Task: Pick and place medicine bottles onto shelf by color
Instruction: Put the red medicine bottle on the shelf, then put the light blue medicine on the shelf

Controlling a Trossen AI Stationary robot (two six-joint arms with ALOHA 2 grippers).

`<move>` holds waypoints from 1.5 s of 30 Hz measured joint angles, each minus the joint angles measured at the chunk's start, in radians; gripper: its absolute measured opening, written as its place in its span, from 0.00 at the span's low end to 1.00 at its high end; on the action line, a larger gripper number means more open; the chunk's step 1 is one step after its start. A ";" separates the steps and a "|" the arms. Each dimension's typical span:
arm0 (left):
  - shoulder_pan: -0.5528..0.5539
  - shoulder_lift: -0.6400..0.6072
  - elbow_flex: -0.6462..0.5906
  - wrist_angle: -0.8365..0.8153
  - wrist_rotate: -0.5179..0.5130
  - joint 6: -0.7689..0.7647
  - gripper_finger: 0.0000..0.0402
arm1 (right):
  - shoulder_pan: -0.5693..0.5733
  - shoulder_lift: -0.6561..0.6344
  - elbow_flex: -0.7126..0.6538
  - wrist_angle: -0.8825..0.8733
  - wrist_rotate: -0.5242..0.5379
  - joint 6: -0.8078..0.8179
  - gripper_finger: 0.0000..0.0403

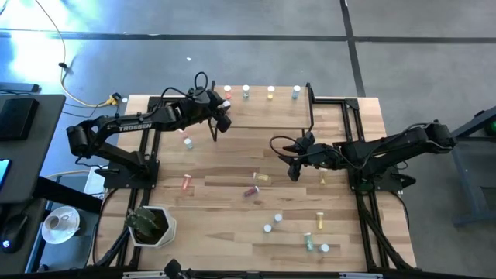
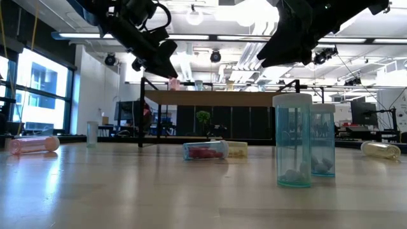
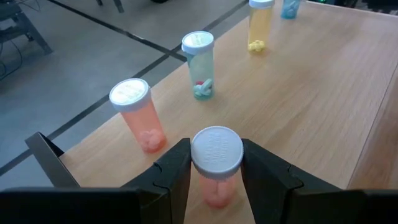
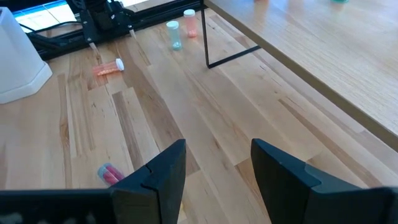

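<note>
- Your left gripper (image 3: 216, 180) pinches a pink bottle (image 3: 216, 163) upright, cap up, over the shelf (image 3: 323, 93) end.
- The standing pink bottle (image 3: 138, 114) is just beside it; set down there.
- Right gripper (image 4: 217, 168) open, empty, off the shelf.

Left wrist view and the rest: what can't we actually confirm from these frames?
- Left gripper shut on the pink bottle: its base is hidden by the fingers, so contact with the shelf is unclear.
- High view: bottles on the shelf are too small to tell contents.
- Right gripper open, empty; table beneath it is in plain view.
</note>
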 joint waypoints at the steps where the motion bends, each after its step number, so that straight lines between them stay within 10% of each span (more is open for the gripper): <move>1: 0.000 0.000 0.000 0.000 0.000 0.000 0.30 | 0.000 0.000 0.000 0.000 0.000 0.001 0.43; 45: 0.001 -0.018 0.030 0.019 -0.031 0.019 0.51 | 0.000 0.000 0.000 0.000 0.001 0.002 0.43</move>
